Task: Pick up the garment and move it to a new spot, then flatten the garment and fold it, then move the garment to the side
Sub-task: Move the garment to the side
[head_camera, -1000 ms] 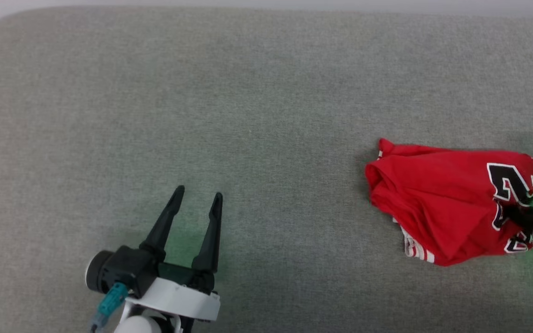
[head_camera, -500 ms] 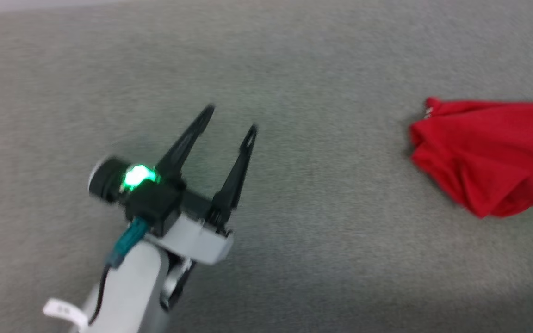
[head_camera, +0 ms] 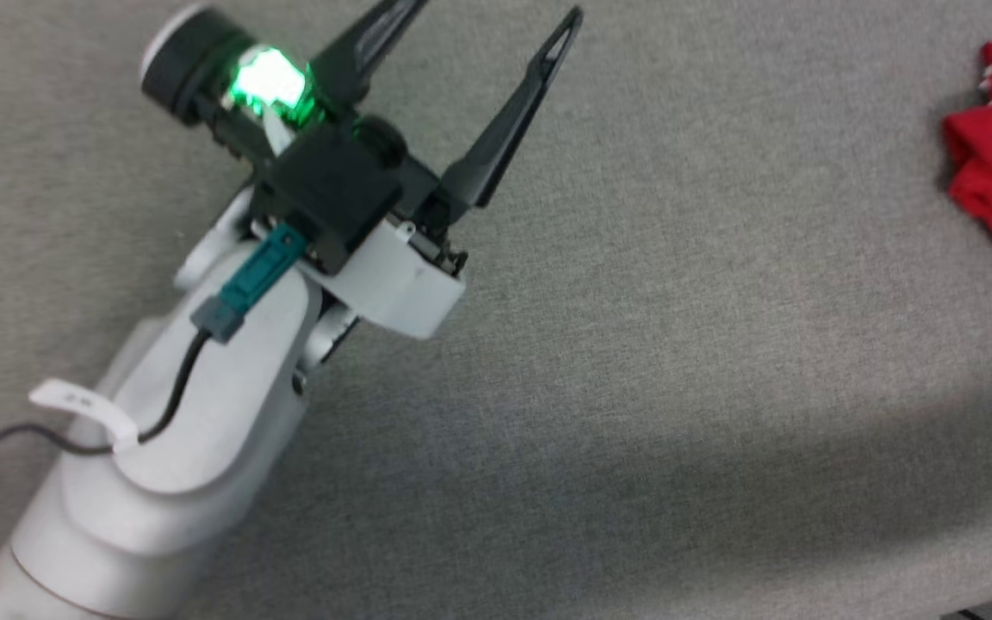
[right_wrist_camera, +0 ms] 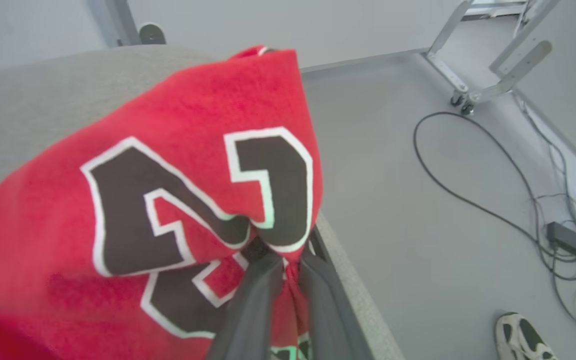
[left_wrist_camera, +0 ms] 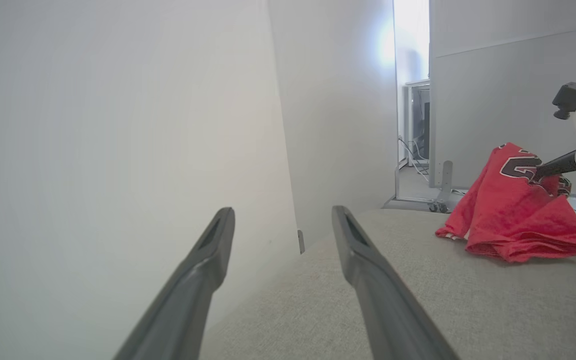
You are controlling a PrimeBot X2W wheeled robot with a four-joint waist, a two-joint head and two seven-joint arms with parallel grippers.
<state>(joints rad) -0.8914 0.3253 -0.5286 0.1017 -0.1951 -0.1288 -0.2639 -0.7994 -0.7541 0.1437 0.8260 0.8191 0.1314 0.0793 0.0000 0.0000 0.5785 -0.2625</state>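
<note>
The garment (right_wrist_camera: 168,150) sits pinched within right tool (right_wrist_camera: 288,257)

Pale left arm (head_camera: 160,413) reaching diagonally up from lower left, left jaws spread wide, dark fingers (head_camera: 509,116) well apart, right jaws pinched on the garment (right_wrist_camera: 143,200), its fingers (right_wrist_camera: 250,300) nearly touching

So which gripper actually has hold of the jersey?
The right gripper, shut on the garment at its black number; the left gripper stands open, well clear of it.
</note>
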